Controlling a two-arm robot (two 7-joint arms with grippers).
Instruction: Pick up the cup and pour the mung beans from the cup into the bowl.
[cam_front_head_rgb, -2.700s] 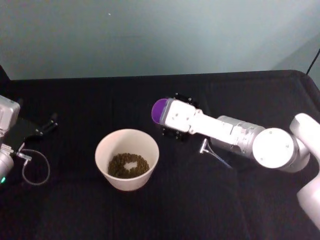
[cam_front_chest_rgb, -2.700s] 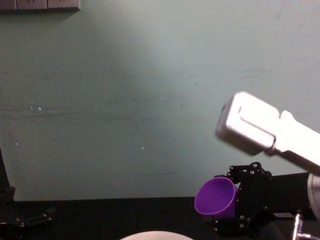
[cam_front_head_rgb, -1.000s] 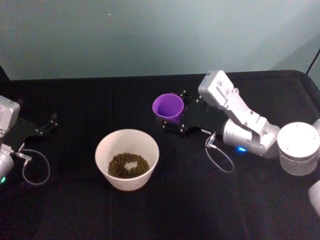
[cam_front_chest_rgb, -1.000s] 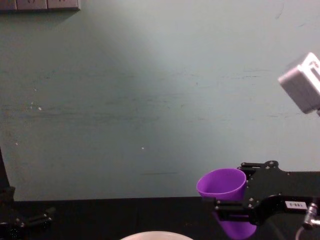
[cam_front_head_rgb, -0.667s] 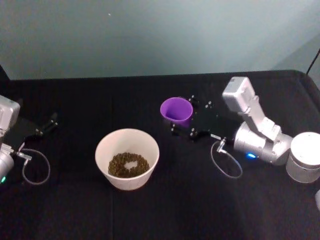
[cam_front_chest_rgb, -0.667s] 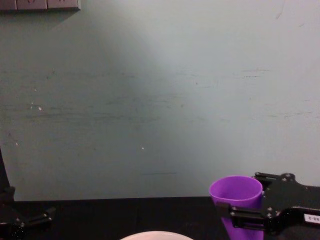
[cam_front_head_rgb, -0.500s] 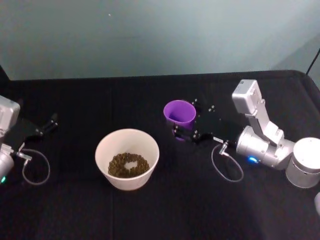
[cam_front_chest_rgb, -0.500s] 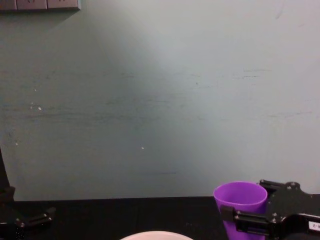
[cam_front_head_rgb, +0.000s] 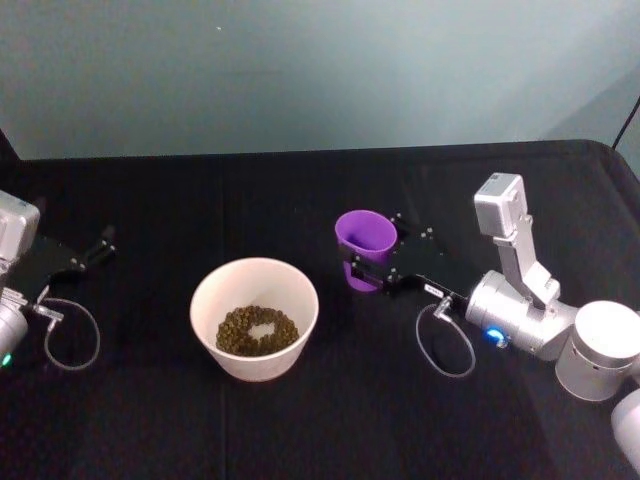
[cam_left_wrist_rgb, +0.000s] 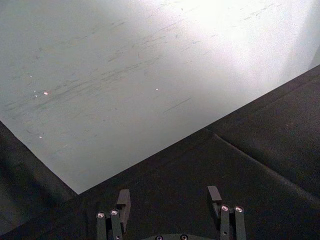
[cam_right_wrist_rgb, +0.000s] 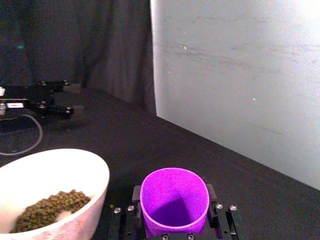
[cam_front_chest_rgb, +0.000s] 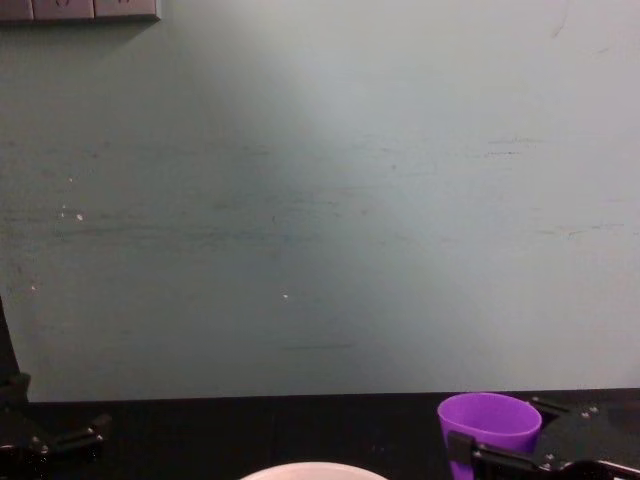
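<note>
Both right gripper (cam_front_head_rgb: 366, 262) jaws clamp the upright cup (cam_front_head_rgb: 364, 247); left gripper (cam_left_wrist_rgb: 168, 210) jaws gape.

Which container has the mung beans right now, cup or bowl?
The white bowl: the beans lie in its bottom. The purple cup, upright in the right gripper, looks empty.

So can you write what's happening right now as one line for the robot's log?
right gripper: jaws shut on upright, empty purple plastic cup | olive mung beans: in round white bowl | left gripper: parked, far left
</note>
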